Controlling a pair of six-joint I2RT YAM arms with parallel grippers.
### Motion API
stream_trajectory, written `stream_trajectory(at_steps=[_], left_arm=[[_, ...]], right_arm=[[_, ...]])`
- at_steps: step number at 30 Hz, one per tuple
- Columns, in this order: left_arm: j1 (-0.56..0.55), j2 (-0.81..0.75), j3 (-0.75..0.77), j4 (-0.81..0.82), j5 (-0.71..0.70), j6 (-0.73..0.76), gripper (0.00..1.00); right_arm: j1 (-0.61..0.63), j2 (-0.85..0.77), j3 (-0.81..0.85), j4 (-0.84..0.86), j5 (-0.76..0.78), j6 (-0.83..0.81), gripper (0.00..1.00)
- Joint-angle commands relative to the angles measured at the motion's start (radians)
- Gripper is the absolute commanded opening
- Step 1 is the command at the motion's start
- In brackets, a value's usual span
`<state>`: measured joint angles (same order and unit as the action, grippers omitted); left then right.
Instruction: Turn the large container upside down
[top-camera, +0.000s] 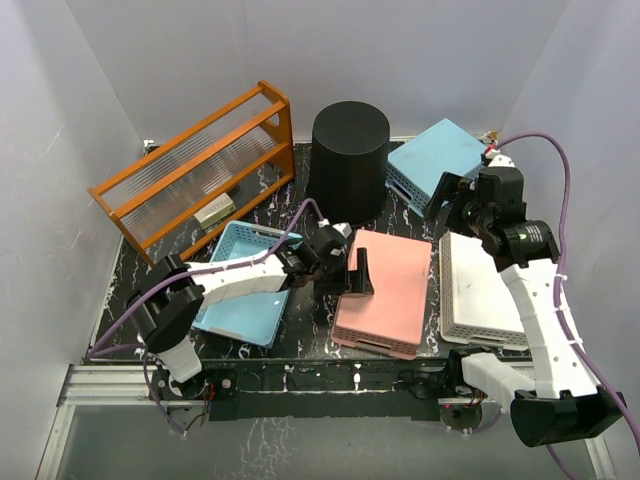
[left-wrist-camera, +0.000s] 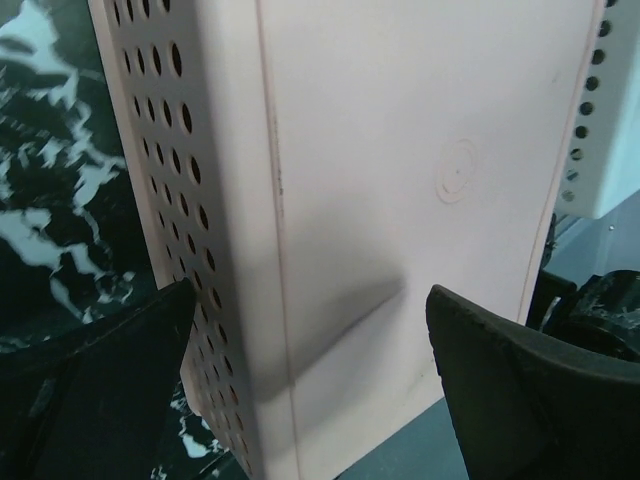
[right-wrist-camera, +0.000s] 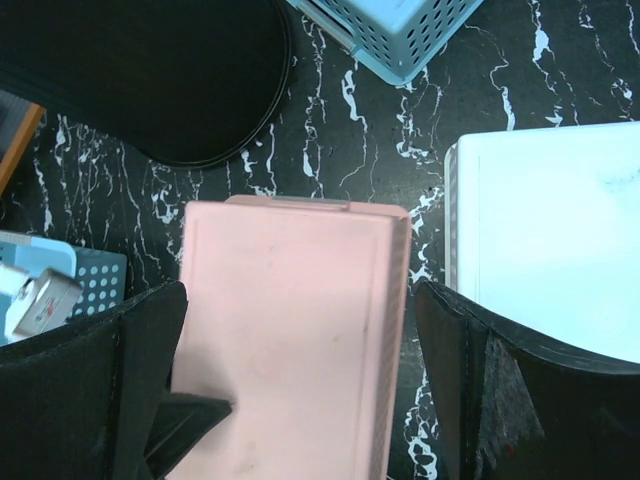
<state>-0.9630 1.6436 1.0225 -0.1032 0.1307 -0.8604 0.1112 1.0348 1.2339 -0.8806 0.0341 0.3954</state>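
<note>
The large container (top-camera: 349, 160) is a tall round black bin at the back middle of the table, with its narrower flat end facing up. The right wrist view shows its wide lower rim (right-wrist-camera: 150, 90) on the table. My left gripper (top-camera: 343, 268) is open, low at the left edge of an overturned pink perforated basket (top-camera: 385, 285), well in front of the bin. The basket's corner (left-wrist-camera: 300, 250) lies between the open fingers (left-wrist-camera: 520, 390). My right gripper (top-camera: 456, 203) hangs open, high to the right of the bin, looking down on the pink basket (right-wrist-camera: 290, 320).
A white perforated basket (top-camera: 485, 290) lies overturned at the right. A light blue basket (top-camera: 435, 160) sits right of the bin, a light blue tray (top-camera: 245, 285) under the left arm. An orange rack (top-camera: 200, 170) stands at the back left.
</note>
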Motion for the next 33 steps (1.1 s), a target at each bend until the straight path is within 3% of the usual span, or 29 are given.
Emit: stream_trajectory(at_steps=[1,7,11,12,14,16,18,22,29,33], left_arm=[[0.0,0.009,0.111,0.101,0.07,0.046,0.99],[0.036,-0.049,0.076,0.201,0.178,0.042,0.99],[0.086,-0.174,0.116,-0.063,0.074,0.149,0.99],[0.101,-0.214,0.133,-0.136,0.035,0.179,0.99],[0.14,-0.295,0.178,-0.296,-0.061,0.216,0.99],[0.185,-0.37,0.222,-0.435,-0.163,0.227,0.99],[0.233,-0.441,0.252,-0.537,-0.258,0.224,0.99],[0.308,-0.565,0.246,-0.64,-0.354,0.22,0.99],[0.358,-0.633,0.183,-0.724,-0.36,0.193,0.99],[0.365,-0.693,0.095,-0.667,-0.347,0.186,0.99]], right_arm=[[-0.001,-0.059,-0.027,0.0,-0.031,0.021,0.98],[-0.001,-0.081,-0.051,-0.017,-0.04,0.024,0.98],[0.0,-0.098,-0.067,0.007,-0.193,0.011,0.98],[0.003,-0.119,-0.104,0.077,-0.336,0.026,0.98],[0.042,-0.167,-0.241,0.206,-0.434,0.116,0.98],[0.167,-0.184,-0.306,0.284,-0.378,0.214,0.98],[0.377,-0.153,-0.32,0.303,-0.2,0.265,0.98],[0.731,0.015,-0.277,0.301,0.062,0.338,0.98],[0.871,0.253,-0.248,0.432,0.066,0.352,0.98],[0.871,0.333,-0.255,0.373,0.174,0.378,0.98]])
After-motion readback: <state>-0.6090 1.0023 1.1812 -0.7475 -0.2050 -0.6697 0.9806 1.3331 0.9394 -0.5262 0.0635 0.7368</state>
